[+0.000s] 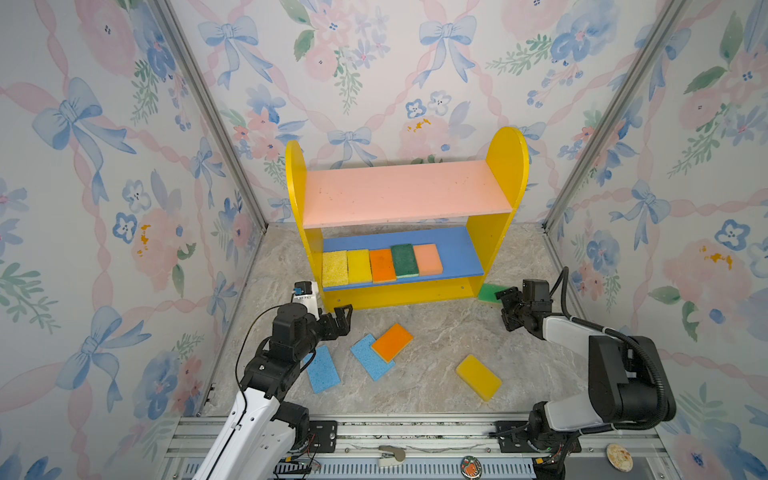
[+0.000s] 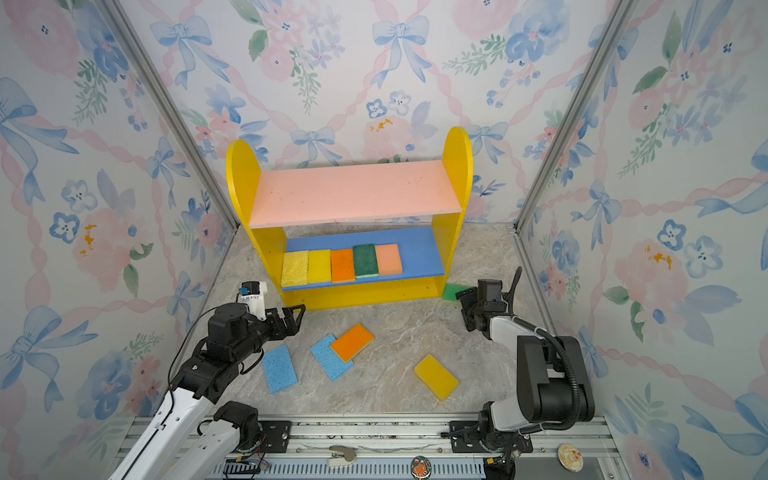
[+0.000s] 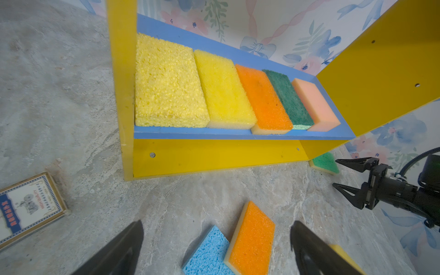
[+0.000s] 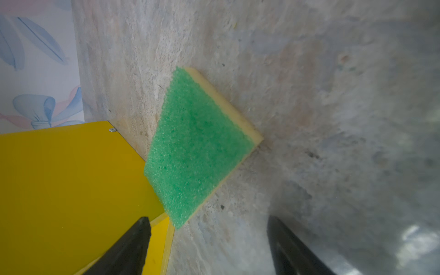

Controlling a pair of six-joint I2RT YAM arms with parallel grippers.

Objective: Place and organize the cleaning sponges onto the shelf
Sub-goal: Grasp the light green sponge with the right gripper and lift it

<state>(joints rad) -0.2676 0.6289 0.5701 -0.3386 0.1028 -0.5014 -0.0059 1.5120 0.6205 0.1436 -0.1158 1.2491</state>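
The shelf point(image 1: 505, 174) point(image 2: 455, 166) stands at the back. Its blue lower board point(image 1: 457, 249) point(image 3: 166, 23) carries a row of sponges: two yellow, orange, dark green, peach point(image 1: 428, 259). Loose on the floor lie a blue sponge point(image 1: 323, 370), an orange sponge point(image 1: 392, 342) point(image 3: 252, 240) overlapping another blue one point(image 1: 365, 357), and a yellow sponge point(image 1: 478, 377). A green sponge point(image 1: 489, 292) point(image 4: 197, 147) lies by the shelf's right foot. My right gripper point(image 1: 503, 311) point(image 4: 207, 218) is open just short of it. My left gripper point(image 1: 344, 320) point(image 3: 217, 223) hangs open and holds nothing.
A small printed card box point(image 3: 28, 204) lies on the floor left of the shelf. Wallpapered walls close in the back and both sides. The metal front rail point(image 1: 415, 432) carries the arm bases and a few small items.
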